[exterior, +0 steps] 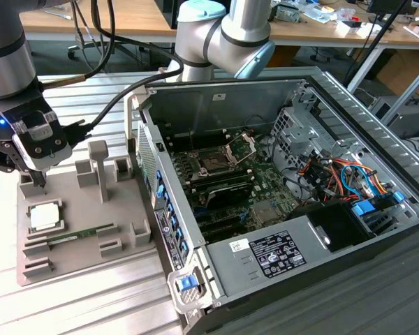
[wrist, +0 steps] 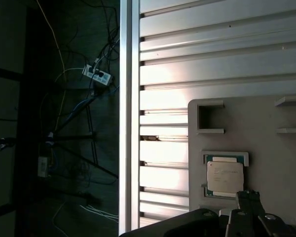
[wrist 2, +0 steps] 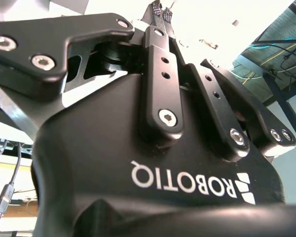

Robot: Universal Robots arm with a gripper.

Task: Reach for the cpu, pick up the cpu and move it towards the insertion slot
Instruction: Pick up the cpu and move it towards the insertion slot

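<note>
On gray fixture (exterior: 77, 262) at exterior view's left, cpu (exterior: 45, 215) lies flat in its recess, near green memory stick (exterior: 80, 235). Fingers (exterior: 39, 181) hover close above cpu, tips together, gripping nothing. Insertion slot (exterior: 215, 162) well apart, inside open computer case (exterior: 279, 91).

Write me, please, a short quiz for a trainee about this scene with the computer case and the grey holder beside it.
1. True or false: the cpu is already seated in the insertion slot.
2. What lies beside the cpu on the grey holder? A) a green memory stick B) a screwdriver C) a cooling fan
3. In the exterior view, which of the two task things is the end effector nearest to?

Key: 1 false, it rests on the holder outside the case. 2 A. 3 the cpu.
</note>
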